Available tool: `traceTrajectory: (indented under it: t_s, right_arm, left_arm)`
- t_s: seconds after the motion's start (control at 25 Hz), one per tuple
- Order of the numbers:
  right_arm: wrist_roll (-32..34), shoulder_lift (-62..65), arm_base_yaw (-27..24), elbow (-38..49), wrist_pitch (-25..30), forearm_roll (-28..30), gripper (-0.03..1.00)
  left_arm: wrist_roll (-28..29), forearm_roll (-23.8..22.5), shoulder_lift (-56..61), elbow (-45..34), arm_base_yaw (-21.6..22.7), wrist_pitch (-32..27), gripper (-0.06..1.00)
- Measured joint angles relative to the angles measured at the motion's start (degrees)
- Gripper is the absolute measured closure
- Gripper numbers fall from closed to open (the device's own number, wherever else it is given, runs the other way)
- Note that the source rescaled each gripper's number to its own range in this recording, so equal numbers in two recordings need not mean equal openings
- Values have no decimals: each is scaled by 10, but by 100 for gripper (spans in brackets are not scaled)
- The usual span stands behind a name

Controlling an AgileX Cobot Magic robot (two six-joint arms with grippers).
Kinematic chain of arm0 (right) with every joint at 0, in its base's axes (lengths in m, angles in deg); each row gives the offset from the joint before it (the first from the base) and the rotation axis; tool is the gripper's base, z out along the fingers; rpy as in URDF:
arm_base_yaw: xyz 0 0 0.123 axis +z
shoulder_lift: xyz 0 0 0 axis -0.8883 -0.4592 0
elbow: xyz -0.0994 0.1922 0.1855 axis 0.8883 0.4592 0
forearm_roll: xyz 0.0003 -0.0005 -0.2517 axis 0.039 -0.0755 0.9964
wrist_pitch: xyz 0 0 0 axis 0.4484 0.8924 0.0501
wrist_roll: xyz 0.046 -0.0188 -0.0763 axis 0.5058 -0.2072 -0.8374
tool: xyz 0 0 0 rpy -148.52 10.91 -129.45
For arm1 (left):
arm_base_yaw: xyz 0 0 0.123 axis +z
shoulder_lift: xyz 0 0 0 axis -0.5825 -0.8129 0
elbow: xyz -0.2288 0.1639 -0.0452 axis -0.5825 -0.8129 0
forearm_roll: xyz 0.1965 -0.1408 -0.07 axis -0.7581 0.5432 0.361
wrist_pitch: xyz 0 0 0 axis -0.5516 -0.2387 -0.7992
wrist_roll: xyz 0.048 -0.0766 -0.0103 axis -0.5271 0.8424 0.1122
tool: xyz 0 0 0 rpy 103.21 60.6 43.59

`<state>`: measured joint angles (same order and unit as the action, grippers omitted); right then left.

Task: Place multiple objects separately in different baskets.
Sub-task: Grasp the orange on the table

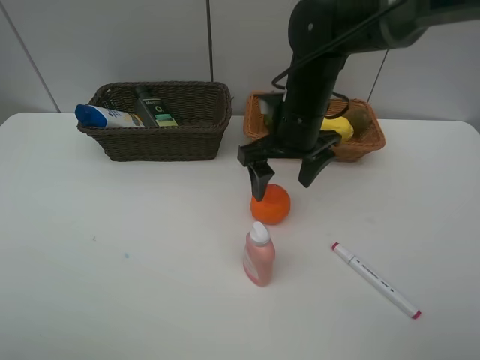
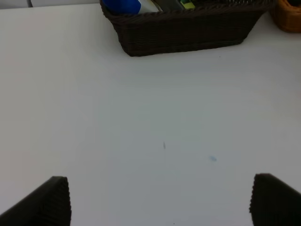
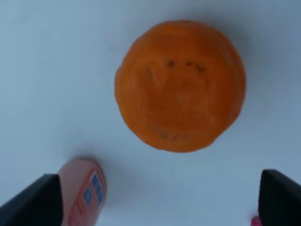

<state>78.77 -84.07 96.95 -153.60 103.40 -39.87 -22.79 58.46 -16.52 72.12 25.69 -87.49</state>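
At the far edge of the desk (image 1: 112,262), the left basket (image 1: 161,142) holds the capped bottle (image 1: 105,117) and the pump bottle (image 1: 154,109), and the right basket (image 1: 360,146) beside it holds the lemon (image 1: 339,127) and kiwi (image 1: 358,118). The orange (image 1: 271,204) sits mid-desk before the right basket, under my right gripper (image 1: 283,187), with the small bottle (image 1: 259,256) just before it; the marker (image 1: 375,280) lies right of that bottle, toward the near right corner.

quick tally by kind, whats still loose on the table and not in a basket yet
fruit: 1, the orange
bottles: 1, the small pink bottle
markers: 1, the white red-tipped marker
total: 3
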Motion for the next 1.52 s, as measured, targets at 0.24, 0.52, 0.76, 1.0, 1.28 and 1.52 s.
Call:
traceTrajectory:
  t_s: [0.24, 0.52, 0.76, 1.0, 1.28, 1.52]
  right_arm:
    - [-6, -24, 1, 3, -61, 4, -2]
    - [-10, -49, 1, 3, -90, 26, -2]
    - [-10, -84, 1, 3, -98, 33, -2]
    - [-10, -113, 1, 3, -104, 38, -2]
    - [-10, -113, 1, 1, -107, 38, 15]
    - [-13, -100, 1, -34, -69, 38, 15]
  left_arm:
    - [0, 0, 0, 0, 0, 0, -6]
    - [0, 0, 0, 0, 0, 0, -6]
    - [0, 0, 0, 0, 0, 0, -6]
    - [0, 0, 0, 0, 0, 0, -6]
    - [0, 0, 0, 0, 0, 0, -6]
    - [0, 0, 0, 0, 0, 0, -6]
